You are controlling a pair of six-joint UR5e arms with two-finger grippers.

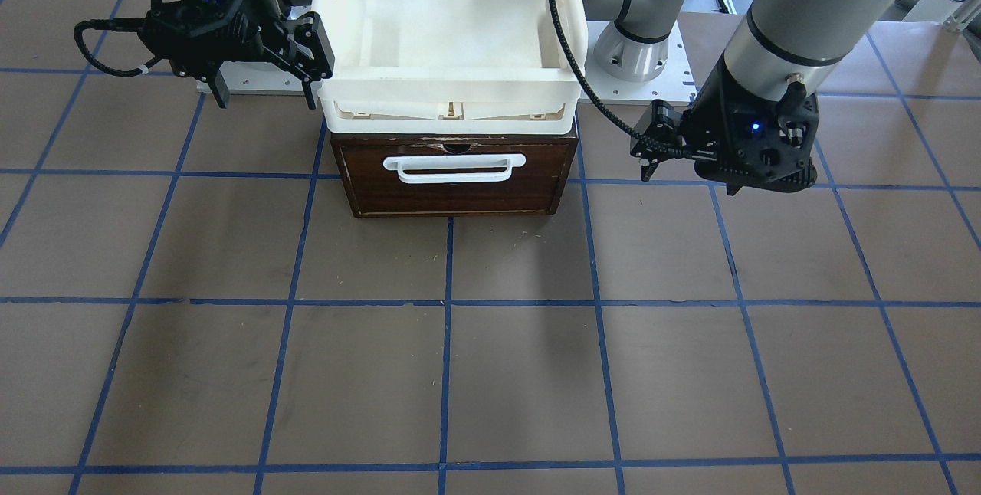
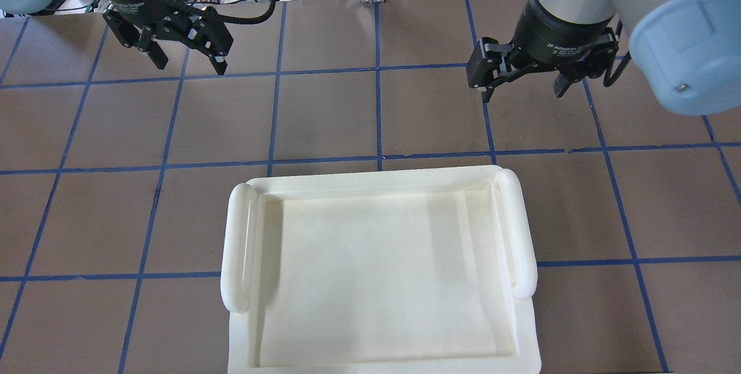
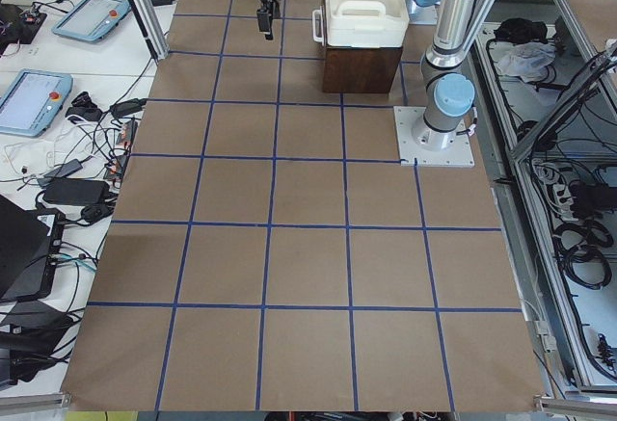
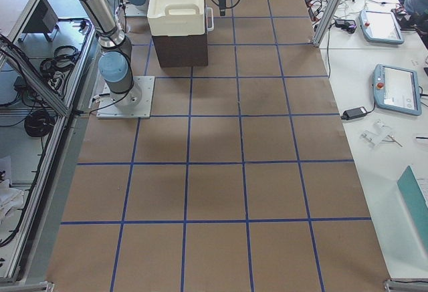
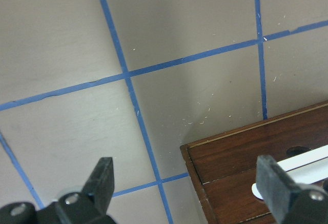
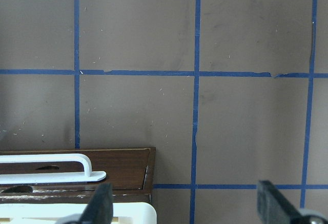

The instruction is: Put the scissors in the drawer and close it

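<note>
The drawer, dark brown wood with a white bar handle, looks pushed in, its front flush with the small chest. No scissors show in any view. My left gripper hovers open and empty beside the chest's side; its wrist view shows the drawer front at lower right between the spread fingers. My right gripper is open and empty at the chest's other side; the drawer front shows at lower left in its wrist view. Both grippers also show open from overhead, left and right.
A cream plastic tray sits on top of the chest and hides it from overhead, where only the tray's rim and inside show. The brown table with blue grid lines spreads in front. The arm bases stand behind the chest.
</note>
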